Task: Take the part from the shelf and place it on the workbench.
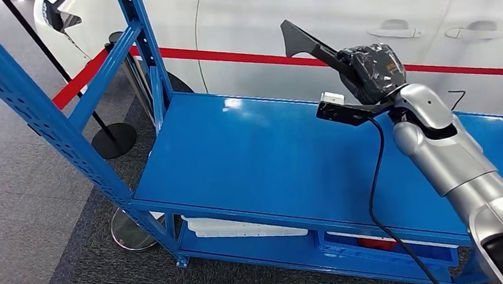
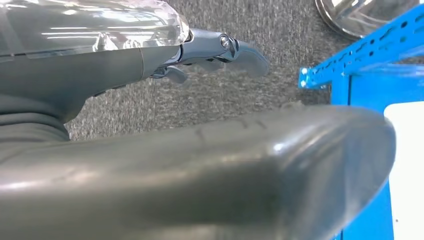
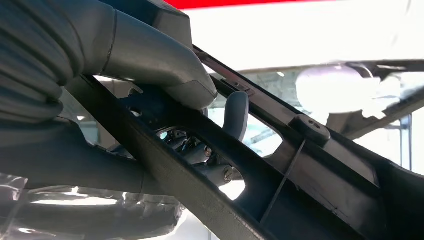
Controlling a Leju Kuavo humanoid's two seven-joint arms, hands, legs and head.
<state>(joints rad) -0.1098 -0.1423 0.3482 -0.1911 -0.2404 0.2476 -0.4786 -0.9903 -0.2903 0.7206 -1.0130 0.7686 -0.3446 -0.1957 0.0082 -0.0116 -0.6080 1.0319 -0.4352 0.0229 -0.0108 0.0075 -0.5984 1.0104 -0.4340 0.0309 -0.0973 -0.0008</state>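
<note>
Right hand: your right hand (image 1: 372, 72), wrapped in clear film, grips the part; in the right wrist view the thumb (image 3: 150, 60) presses on one side of it and a finger (image 3: 235, 114) shows through a slot from the other side.
Part: the part (image 1: 305, 41) is a long black plastic piece, held up in the air above the far right of the surface, not touching it. Its wide end points up and to the left, towards the car.
Left hand: your left hand (image 2: 150, 165) hangs over the grey carpet (image 2: 260, 95) near a blue frame post (image 2: 367, 47); the fingers (image 2: 220, 50) are stretched out and hold nothing.
Surface: the blue surface (image 1: 263, 161) lies below the right arm, with a black cable (image 1: 373, 193) hanging across it.
Lower shelf: a white tray (image 1: 241, 227) lies under the surface; at the right is a blue bin (image 1: 383, 252) with something red in it.
Background: a white car (image 1: 333, 16) behind a red barrier belt stands just beyond the surface.
</note>
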